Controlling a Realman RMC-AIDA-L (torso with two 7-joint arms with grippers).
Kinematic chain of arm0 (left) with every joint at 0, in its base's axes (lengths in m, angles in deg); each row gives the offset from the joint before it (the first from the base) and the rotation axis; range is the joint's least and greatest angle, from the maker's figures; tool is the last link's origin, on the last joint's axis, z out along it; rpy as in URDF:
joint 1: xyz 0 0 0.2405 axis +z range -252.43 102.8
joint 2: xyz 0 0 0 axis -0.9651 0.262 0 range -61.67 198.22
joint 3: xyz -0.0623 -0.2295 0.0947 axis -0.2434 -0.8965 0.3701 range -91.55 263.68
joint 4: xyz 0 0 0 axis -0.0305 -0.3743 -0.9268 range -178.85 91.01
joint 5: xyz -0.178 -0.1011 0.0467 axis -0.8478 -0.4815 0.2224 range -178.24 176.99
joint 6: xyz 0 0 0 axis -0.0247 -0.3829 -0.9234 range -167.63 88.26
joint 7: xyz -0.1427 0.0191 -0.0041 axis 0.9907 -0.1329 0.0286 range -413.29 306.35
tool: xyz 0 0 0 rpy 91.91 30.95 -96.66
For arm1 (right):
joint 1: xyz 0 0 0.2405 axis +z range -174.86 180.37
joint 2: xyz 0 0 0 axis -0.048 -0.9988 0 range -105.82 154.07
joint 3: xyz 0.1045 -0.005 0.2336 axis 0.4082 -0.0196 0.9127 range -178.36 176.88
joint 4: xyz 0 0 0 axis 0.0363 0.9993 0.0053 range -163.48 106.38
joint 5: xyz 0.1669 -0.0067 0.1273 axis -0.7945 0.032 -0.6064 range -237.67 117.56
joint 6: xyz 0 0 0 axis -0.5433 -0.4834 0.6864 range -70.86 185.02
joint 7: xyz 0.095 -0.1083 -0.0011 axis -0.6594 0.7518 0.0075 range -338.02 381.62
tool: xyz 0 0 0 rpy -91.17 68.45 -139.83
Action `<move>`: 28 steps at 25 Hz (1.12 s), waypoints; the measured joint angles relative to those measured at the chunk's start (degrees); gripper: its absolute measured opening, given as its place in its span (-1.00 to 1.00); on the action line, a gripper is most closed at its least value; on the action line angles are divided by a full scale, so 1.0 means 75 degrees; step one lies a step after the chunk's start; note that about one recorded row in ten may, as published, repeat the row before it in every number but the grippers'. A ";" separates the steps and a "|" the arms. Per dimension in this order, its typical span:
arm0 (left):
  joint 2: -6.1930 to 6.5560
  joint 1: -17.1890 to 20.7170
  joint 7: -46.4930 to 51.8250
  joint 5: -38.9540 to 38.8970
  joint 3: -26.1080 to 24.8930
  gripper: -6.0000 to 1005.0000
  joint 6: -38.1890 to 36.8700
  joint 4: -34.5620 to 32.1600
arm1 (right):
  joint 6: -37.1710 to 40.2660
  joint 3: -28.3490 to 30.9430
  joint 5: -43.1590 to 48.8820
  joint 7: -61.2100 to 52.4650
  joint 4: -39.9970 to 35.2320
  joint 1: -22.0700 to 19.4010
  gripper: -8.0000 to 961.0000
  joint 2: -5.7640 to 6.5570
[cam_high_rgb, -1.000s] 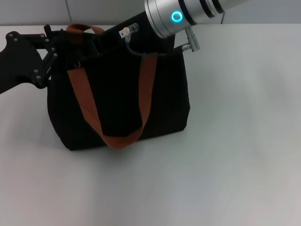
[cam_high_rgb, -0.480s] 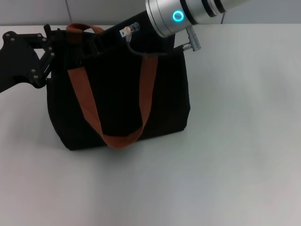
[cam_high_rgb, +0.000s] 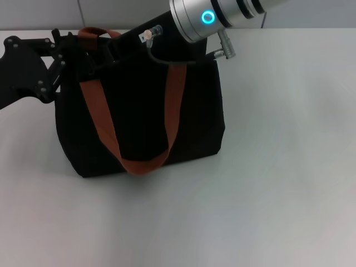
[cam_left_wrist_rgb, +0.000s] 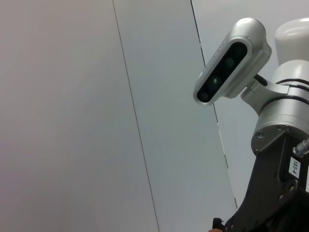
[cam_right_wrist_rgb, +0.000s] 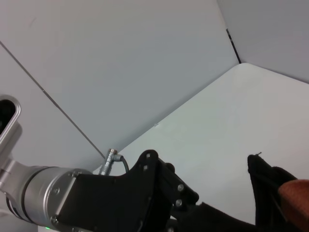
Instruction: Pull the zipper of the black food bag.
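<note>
The black food bag (cam_high_rgb: 139, 122) stands upright on the white table, one rust-orange handle (cam_high_rgb: 100, 117) hanging down its front. My left gripper (cam_high_rgb: 69, 47) is at the bag's top left corner, dark against the black fabric. My right gripper (cam_high_rgb: 119, 47) reaches in from the upper right onto the top of the bag, at the end of the silver wrist with the blue ring (cam_high_rgb: 208, 18). The zipper is hidden among the black parts. The right wrist view shows the left gripper (cam_right_wrist_rgb: 159, 193) next to the bag's edge (cam_right_wrist_rgb: 265, 188).
The white table (cam_high_rgb: 278, 167) stretches to the right and in front of the bag. A grey wall (cam_high_rgb: 44, 14) runs behind it. The left wrist view shows the wall, the right wrist camera (cam_left_wrist_rgb: 231, 60) and the right arm's wrist (cam_left_wrist_rgb: 277, 145).
Both grippers have hardly moved along the bag's top. The bag stays where it stood.
</note>
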 joint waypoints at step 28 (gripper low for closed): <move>0.0021 0.0101 0.0000 -0.0144 -0.0029 -0.78 -0.0111 0.0001 | -0.0199 -0.0421 0.0224 -0.0303 -0.0545 -0.0213 -0.98 0.0042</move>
